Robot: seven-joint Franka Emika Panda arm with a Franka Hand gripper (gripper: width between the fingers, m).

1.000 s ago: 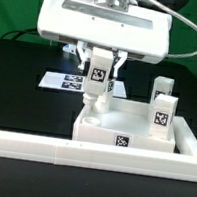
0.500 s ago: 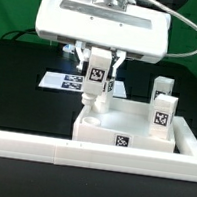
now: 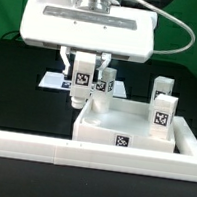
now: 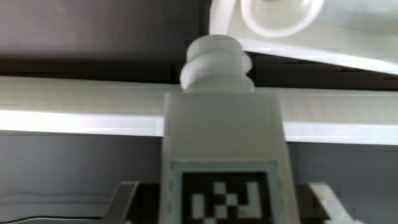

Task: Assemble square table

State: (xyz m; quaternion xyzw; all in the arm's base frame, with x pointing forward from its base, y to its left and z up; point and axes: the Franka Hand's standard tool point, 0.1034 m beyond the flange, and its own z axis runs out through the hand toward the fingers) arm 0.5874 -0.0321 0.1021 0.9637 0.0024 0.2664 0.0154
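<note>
Claw [image 3: 82,81] is clamped on a white leg [image 3: 80,89], a finger on each side of the block, tag facing the exterior camera. The leg hangs upright in the air, clear of the worktop [image 3: 14,70], above and toward the exterior view's left of the slab's [image 3: 122,132] left edge. It touches nothing but the claw.

Wrist view: the leg [image 4: 221,130] runs straight out from the camera, tag near the lens, rounded peg end far out. Beyond the peg, the slab's rim and one round corner pocket [image 4: 285,15] show. The peg is not in the pocket; it sits off to one side of it.

The slab lies flat on the worktop, pushed against the long white rail [image 3: 39,149] at the front, tag on its front edge. A second leg [image 3: 107,81] stands just behind the held one, partly hidden. Two more legs stand at the exterior view's right: one on the slab's right corner [image 3: 163,115], one behind it [image 3: 161,91]. The marker board [image 3: 58,81] lies flat behind the claw, partly covered by it.
</note>
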